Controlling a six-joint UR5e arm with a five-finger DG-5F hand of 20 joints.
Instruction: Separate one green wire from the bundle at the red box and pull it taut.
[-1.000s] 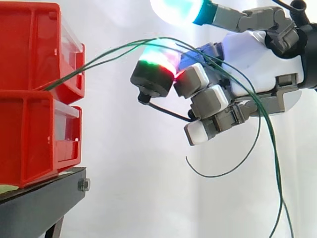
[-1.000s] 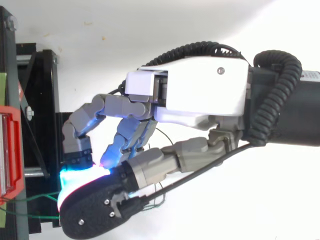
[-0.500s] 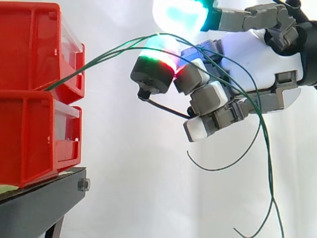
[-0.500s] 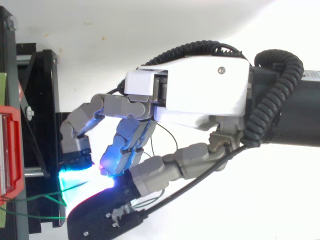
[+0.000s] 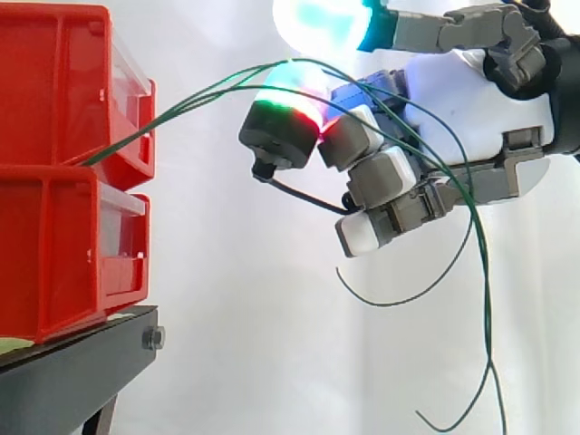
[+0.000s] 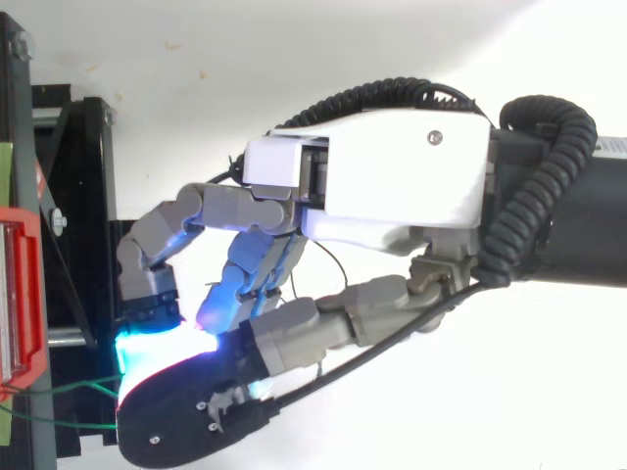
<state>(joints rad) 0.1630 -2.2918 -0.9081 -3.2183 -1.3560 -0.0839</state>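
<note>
Curling shut again at upper centre, hand [image 5: 471,100] pinches the wires [image 5: 195,93] from red box [image 5: 54,91]; none singled out yet

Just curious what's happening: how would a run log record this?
hand: beside red bins; green wires: arc from upper bin over hand, ends dangling; taut: not yet
</note>
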